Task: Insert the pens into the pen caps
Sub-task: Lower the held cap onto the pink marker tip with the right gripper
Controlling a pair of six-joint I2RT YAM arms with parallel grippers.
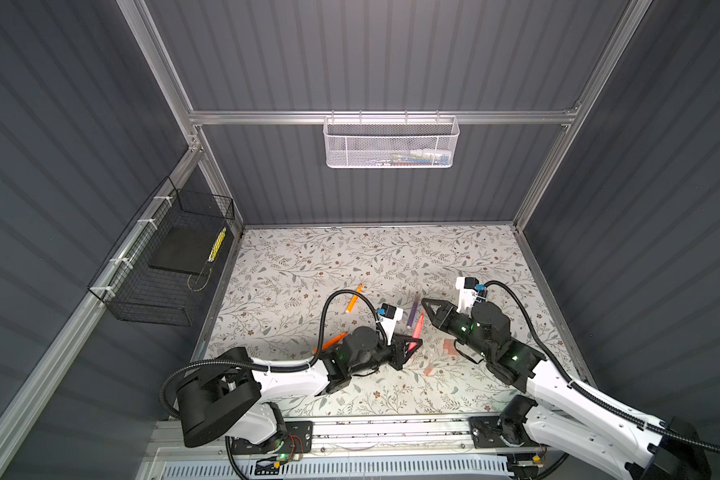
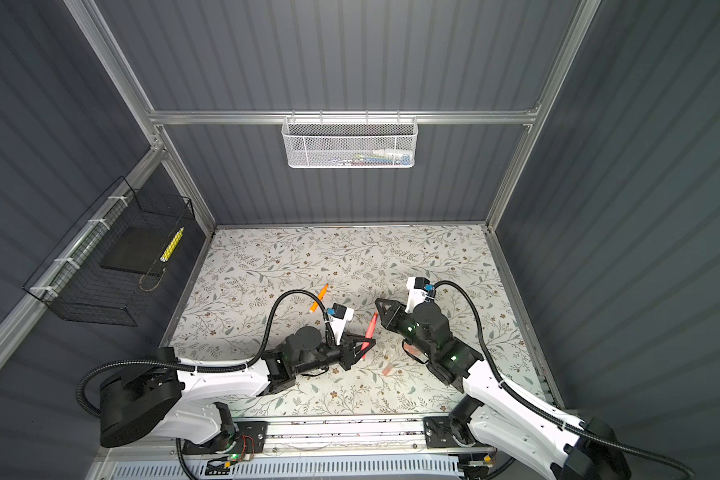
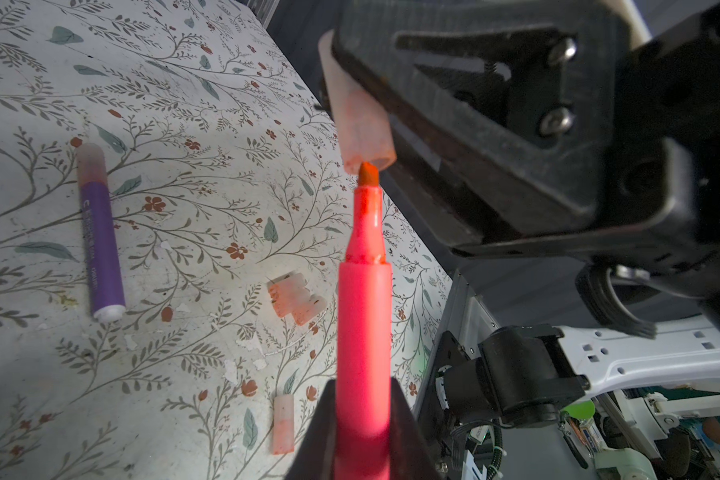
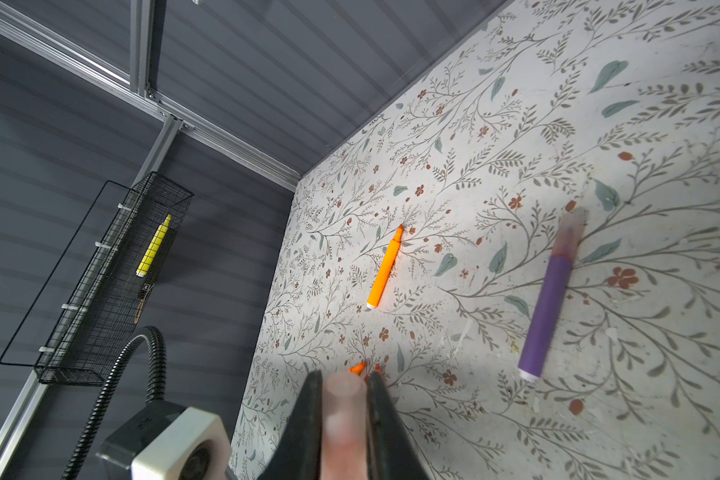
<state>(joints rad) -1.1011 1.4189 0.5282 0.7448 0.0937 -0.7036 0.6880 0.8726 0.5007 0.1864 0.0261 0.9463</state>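
- Views from the top: left gripper (image 1: 411,347) clamps a red-pink pen (image 1: 418,326) above the table's (image 1: 308,257) middle.
- Left wrist: the pen's tip sits at the pen cap's (image 3: 360,124) mouth.
- Right wrist: right gripper (image 4: 344,384) pinches that cap; a purple pen (image 4: 547,299) lies capped on the table.

1. White shell links and black joints make up the left arm (image 1: 283,374) and right arm (image 1: 558,384).
2. Black ribbed cables (image 1: 328,303) meet white camera mounts (image 1: 391,322) with blue plugs (image 1: 381,311).
3. The left tool (image 1: 412,345) and right tool (image 1: 425,302) are black, triangular, with silver screws (image 3: 562,50).
4. Green lights (image 1: 462,329) glow on the joints.
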